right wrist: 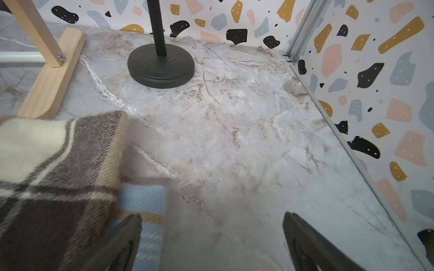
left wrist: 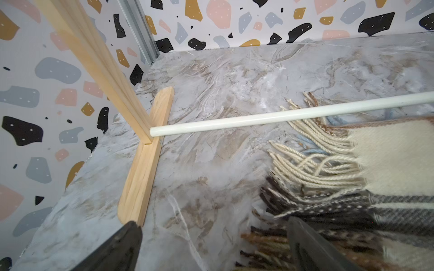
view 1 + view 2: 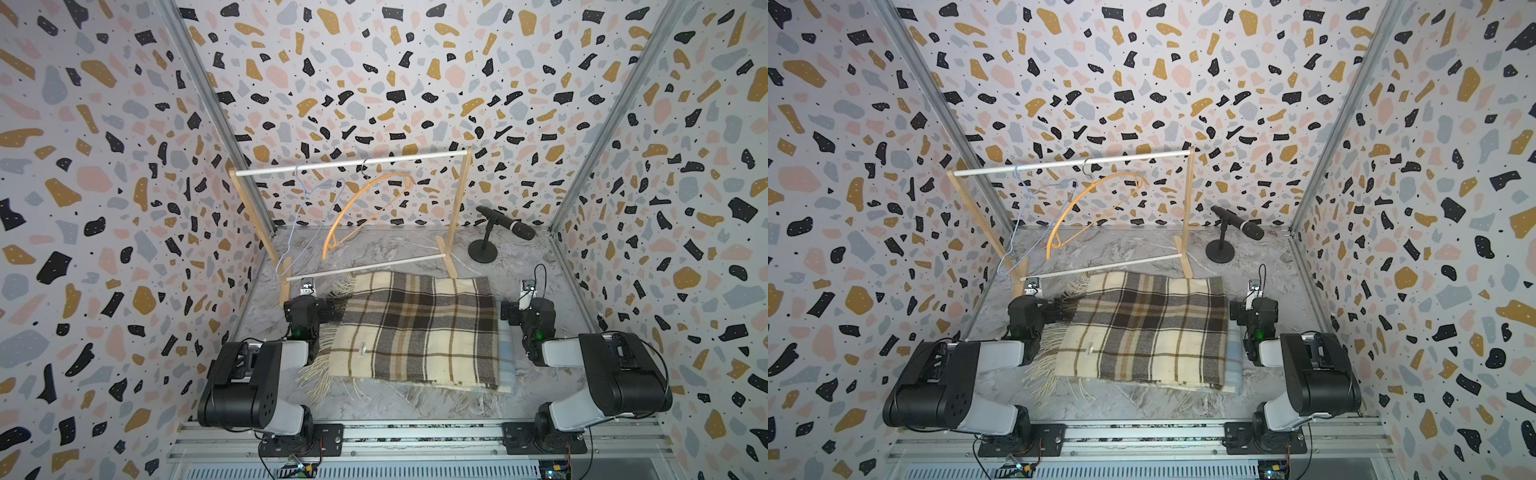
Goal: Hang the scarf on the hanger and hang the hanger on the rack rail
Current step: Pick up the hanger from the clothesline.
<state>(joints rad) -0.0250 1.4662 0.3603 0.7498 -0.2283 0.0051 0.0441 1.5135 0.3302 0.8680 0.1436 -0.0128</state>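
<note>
Cream-and-brown plaid wool scarf: folded into a rough square, lying flat on the grey marble-pattern tabletop, between the two arms. Not on any hanger.
- Small pale tag on its top face, toward the left side; writing too small to read.
- Cream fringe trails off the scarf's left edge; darker brown fringe beside it.
- Pale blue checked layer shows under the scarf's right edge. Cannot tell whether it is the same piece.

Left gripper: at the scarf's far-left corner, jaws spread wide, nothing between them. One finger sits over the fringe; contact unclear.

Right gripper: just beside the scarf's right edge, jaws spread wide, bare tabletop between them. One finger overlaps the blue layer in the wrist view.

Light wooden rack with white rods: stands just beyond the scarf's far edge. Its lower rod crosses above the fringe at the far-left corner.
- Orange curved wooden hanger: hooked on the top rod, tilted, bare.
- Pale blue wire hanger: hooked on the same rod, further left, also bare.

Black microphone on a round-based stand: beyond the scarf's far-right corner, apart from it.
</note>
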